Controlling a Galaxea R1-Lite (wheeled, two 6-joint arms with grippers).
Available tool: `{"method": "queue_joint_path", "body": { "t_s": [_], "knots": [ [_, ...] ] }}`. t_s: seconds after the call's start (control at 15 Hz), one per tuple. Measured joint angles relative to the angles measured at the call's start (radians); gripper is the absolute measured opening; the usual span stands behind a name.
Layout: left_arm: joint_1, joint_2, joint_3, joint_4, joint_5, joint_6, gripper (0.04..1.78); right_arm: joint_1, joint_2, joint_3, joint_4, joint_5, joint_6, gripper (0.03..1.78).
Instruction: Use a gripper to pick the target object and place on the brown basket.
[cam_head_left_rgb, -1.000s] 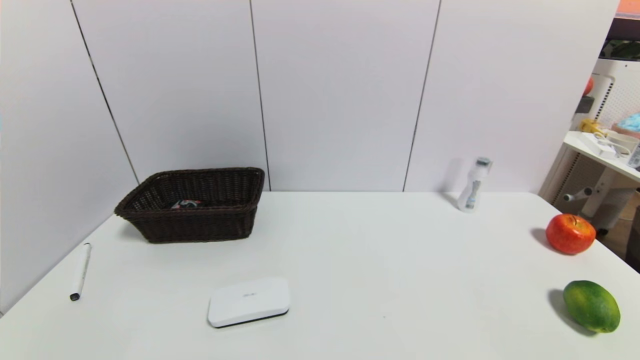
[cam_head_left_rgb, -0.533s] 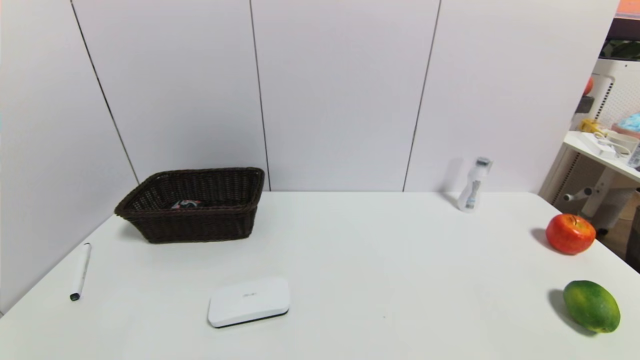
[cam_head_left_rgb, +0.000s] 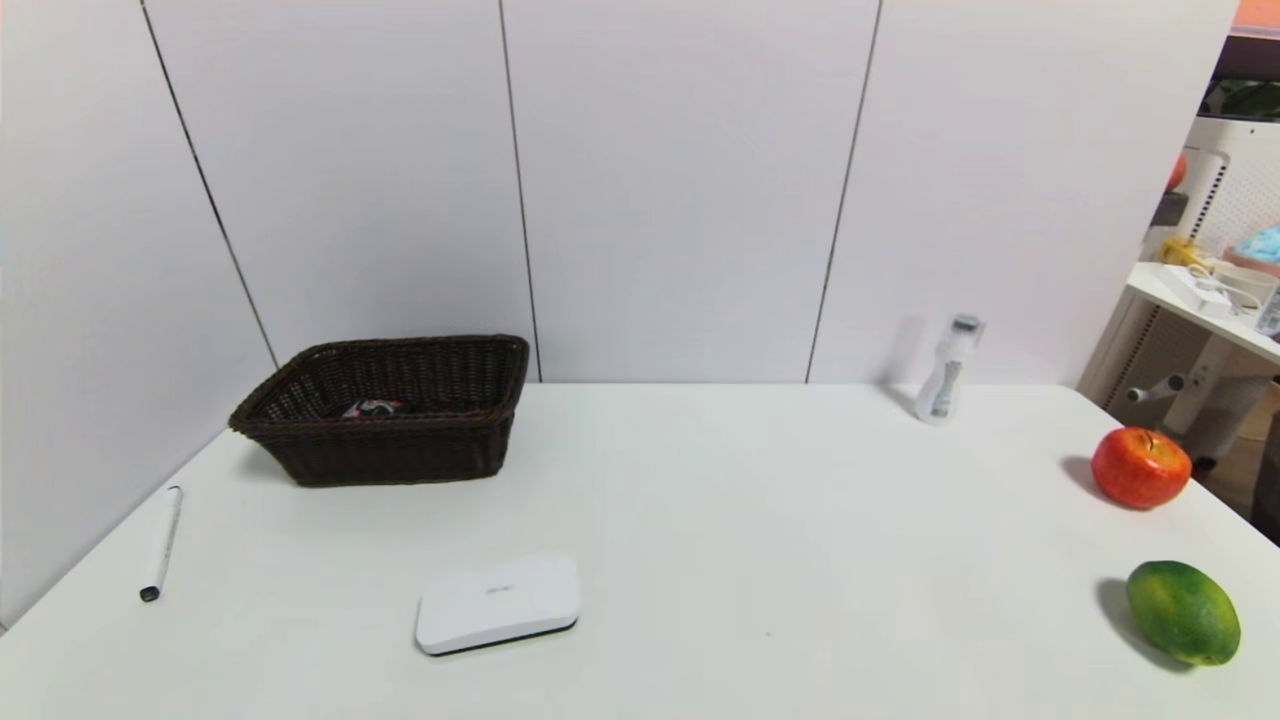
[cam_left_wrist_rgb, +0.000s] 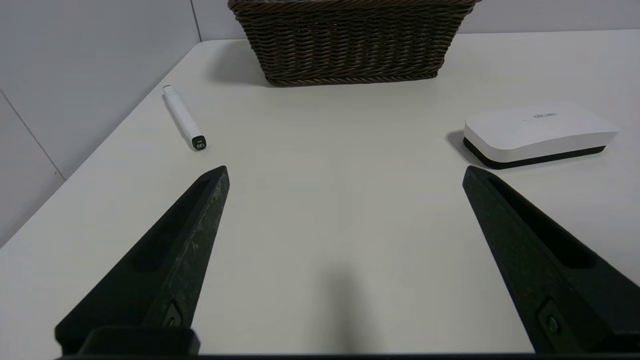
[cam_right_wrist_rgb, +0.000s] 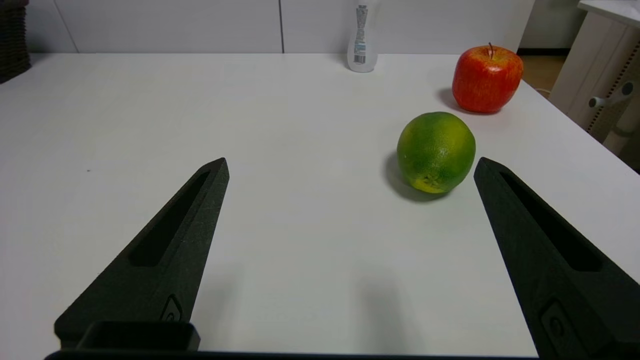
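Small dark box w/ red-pink label (cam_head_left_rgb: 372, 408) lies inside dark brown woven wicker basket (cam_head_left_rgb: 400, 455), so task looks done. Left gripper (cam_left_wrist_rgb: 345, 172), jaws wide, nothing held, faces the basket and is nearer arm. Right gripper (cam_right_wrist_rgb: 350, 167) also open, empty, well apart by green fruit (cam_right_wrist_rgb: 436, 151).

On the table (cam_head_left_rgb: 700, 520), the basket (cam_head_left_rgb: 385, 410) is set far left with a small box (cam_head_left_rgb: 372, 408) inside, a pen (cam_head_left_rgb: 160, 542) and a case (cam_head_left_rgb: 497, 603) before it, while a bottle (cam_head_left_rgb: 948, 370), apple (cam_head_left_rgb: 1140, 467) and lime (cam_head_left_rgb: 1183, 612) are placed right.
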Motion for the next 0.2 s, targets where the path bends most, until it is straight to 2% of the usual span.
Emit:
{"method": "queue_joint_path", "body": {
  "t_s": [0.2],
  "knots": [
    [0.0,0.0,0.0,-0.001,0.0,0.0,1.69,0.0,0.0,0.0,0.0,0.0,0.002,1.69]
  ]
}}
